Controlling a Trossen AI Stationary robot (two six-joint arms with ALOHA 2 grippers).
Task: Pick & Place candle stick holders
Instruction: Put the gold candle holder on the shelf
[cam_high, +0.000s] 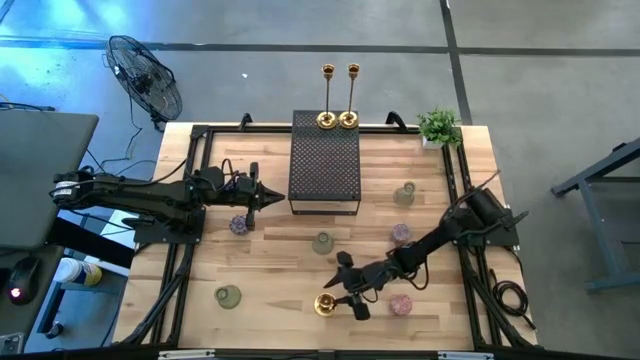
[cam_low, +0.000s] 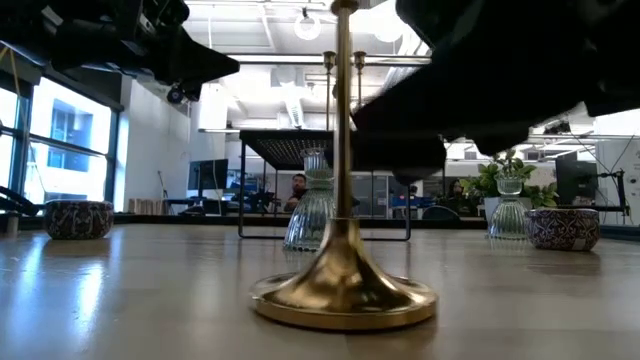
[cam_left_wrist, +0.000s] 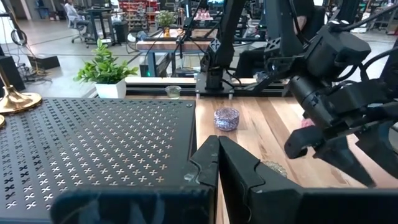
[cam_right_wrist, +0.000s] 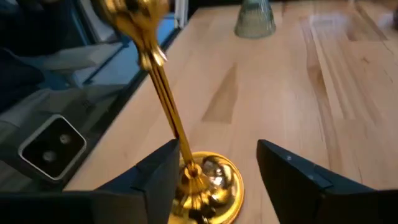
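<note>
Taking the black perforated metal stand in the middle of the wooden desk as my landmark, I go from the left. My left fingers are clenched shut on nothing and wait just off the stand's left front corner.

On that side, a purple patterned glass cup sits near the stand's left front corner, and a pale green glass cup stands well in front of the stand toward the desk's near edge. Neither looks placed yet.

At the stand's far end, two tall shiny gold candlesticks with round bases stand upright side by side on its top; I judge these two done.

Just in front of the stand sits another pale green glass cup. Farther in front, near the desk's front edge, the third gold candlestick stands upright on the wood. My right fingers are parted, one on each side of its stem about halfway up, one finger touching the stem but not gripping.

To the stand's right, a green ribbed glass cup, a pink patterned glass cup and another pink glass cup are scattered.

By my reckoning one candlestick and six cups remain.
</note>
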